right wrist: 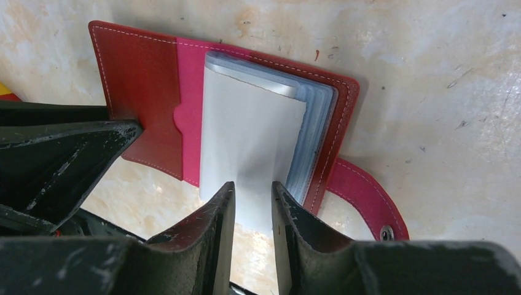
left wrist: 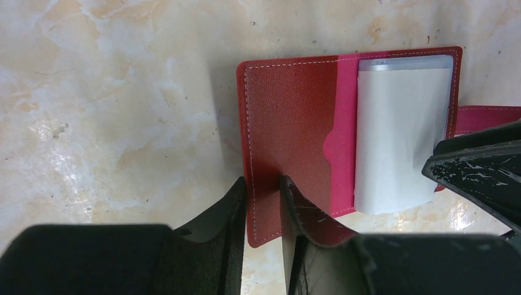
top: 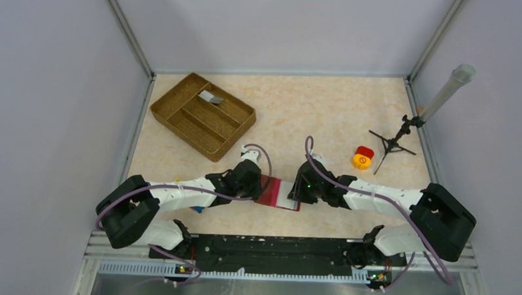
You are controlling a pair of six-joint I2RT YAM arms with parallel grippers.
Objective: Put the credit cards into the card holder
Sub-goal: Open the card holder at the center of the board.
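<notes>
The red card holder [top: 278, 193] lies open and flat on the table between both grippers. Its left flap [left wrist: 295, 123] is plain red leather, and a stack of pale clear sleeves [right wrist: 246, 123] lies on its right half. My left gripper [left wrist: 263, 181] stands over the flap's near left corner, jaws a narrow gap apart, the flap's edge showing between them. My right gripper [right wrist: 253, 185] hovers at the sleeves' near edge, jaws also slightly apart with nothing pinched. One grey credit card [top: 211, 97] lies in the woven tray [top: 173, 90] at the back left.
A yellow-and-red object [top: 362, 157] sits right of centre. A small black tripod with a slanted clear tube [top: 437, 101] stands at the right wall. A bit of blue and yellow [top: 198, 209] peeks from under the left arm. Walls enclose three sides.
</notes>
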